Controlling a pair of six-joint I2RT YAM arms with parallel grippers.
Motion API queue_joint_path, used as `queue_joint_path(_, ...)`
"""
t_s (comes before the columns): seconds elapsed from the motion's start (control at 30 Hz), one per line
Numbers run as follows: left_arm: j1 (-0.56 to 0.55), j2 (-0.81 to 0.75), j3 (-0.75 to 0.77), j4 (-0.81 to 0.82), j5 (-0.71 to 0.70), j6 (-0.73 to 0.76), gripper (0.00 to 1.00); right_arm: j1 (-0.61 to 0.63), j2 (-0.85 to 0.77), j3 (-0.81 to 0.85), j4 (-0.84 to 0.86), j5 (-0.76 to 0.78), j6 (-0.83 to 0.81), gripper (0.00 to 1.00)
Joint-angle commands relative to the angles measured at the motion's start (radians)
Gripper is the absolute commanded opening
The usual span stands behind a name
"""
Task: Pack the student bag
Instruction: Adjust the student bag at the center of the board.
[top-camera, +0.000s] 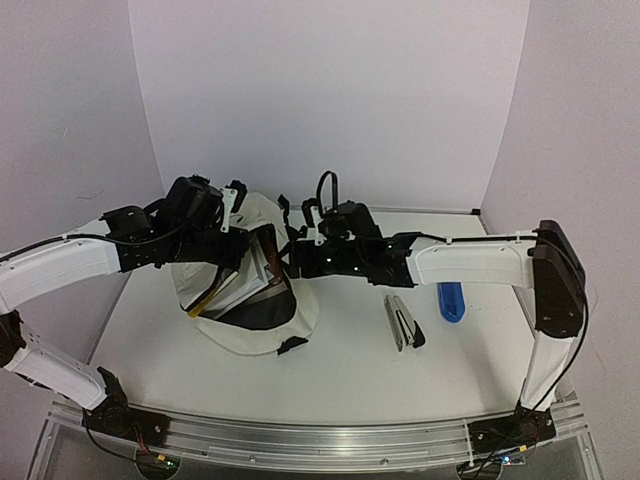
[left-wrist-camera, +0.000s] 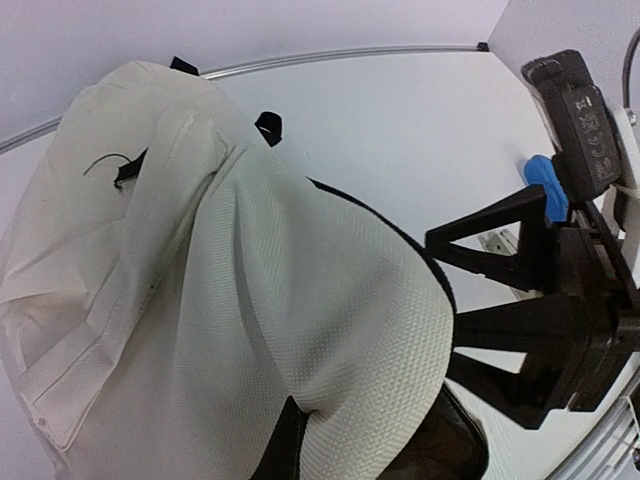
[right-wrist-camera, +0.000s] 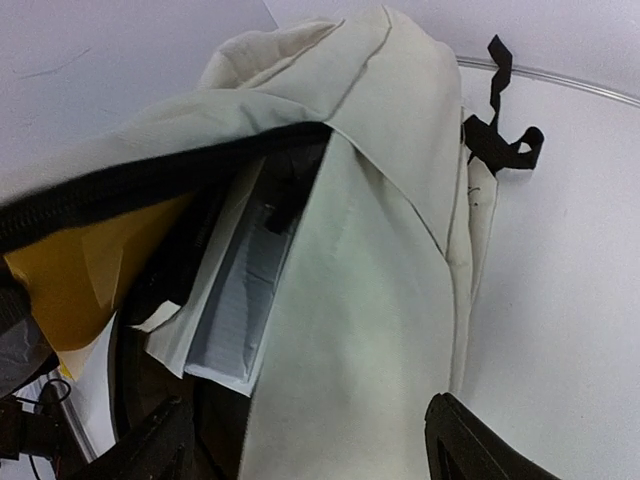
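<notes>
The student bag (top-camera: 262, 318) is a cream fabric backpack lying at the table's middle left with its mouth held open. It fills the left wrist view (left-wrist-camera: 250, 280) and the right wrist view (right-wrist-camera: 380, 200). Inside it show a yellow envelope (right-wrist-camera: 90, 270) and a white booklet (right-wrist-camera: 235, 300). My left gripper (top-camera: 230, 225) is at the bag's upper rim, shut on a fold of its fabric (left-wrist-camera: 365, 445). My right gripper (top-camera: 298, 258) is open at the bag's right edge, its fingers wide apart on either side of the front panel (right-wrist-camera: 315, 445). It also shows in the left wrist view (left-wrist-camera: 520, 310).
A grey and black stapler (top-camera: 403, 322) lies on the table right of the bag. A blue object (top-camera: 451, 300) lies beyond it, under the right forearm, and shows in the left wrist view (left-wrist-camera: 545, 180). White walls close off the table's back and sides.
</notes>
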Motion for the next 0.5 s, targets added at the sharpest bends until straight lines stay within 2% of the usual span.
queue_joint_path(0.0,0.01,0.01,0.027,0.052,0.074,-0.025,0.0,0.034,0.07,0.102,-0.059,0.161,-0.059,0.78)
queue_joint_path(0.07,0.013,0.013,0.025,0.061,0.082,-0.028,0.0,0.039,0.091,0.125,-0.079,0.216,-0.063,0.75)
queue_joint_path(0.13,0.014,0.016,0.024,0.069,0.094,-0.026,0.0,0.043,0.109,0.144,-0.109,0.276,-0.062,0.68)
queue_joint_path(0.17,0.016,0.016,0.024,0.074,0.102,-0.024,0.0,0.044,0.121,0.152,-0.122,0.304,-0.061,0.58)
queue_joint_path(0.2,0.018,0.015,0.022,0.077,0.106,-0.023,0.0,0.044,0.126,0.15,-0.124,0.324,-0.061,0.53)
queue_joint_path(0.3,0.022,0.014,0.016,0.085,0.115,-0.02,0.0,0.043,0.133,0.136,-0.129,0.333,-0.05,0.46)
queue_joint_path(0.33,0.023,0.016,0.017,0.085,0.127,-0.013,0.0,0.044,0.134,0.127,-0.128,0.332,-0.04,0.37)
queue_joint_path(0.37,0.023,0.018,0.018,0.083,0.133,-0.007,0.0,0.044,0.134,0.123,-0.129,0.331,-0.034,0.34)
queue_joint_path(0.43,0.023,0.025,0.012,0.08,0.153,0.018,0.0,0.041,0.132,0.099,-0.129,0.332,-0.001,0.08)
queue_joint_path(0.47,0.023,0.027,0.006,0.084,0.154,0.029,0.0,0.042,0.126,0.092,-0.128,0.329,0.011,0.02)
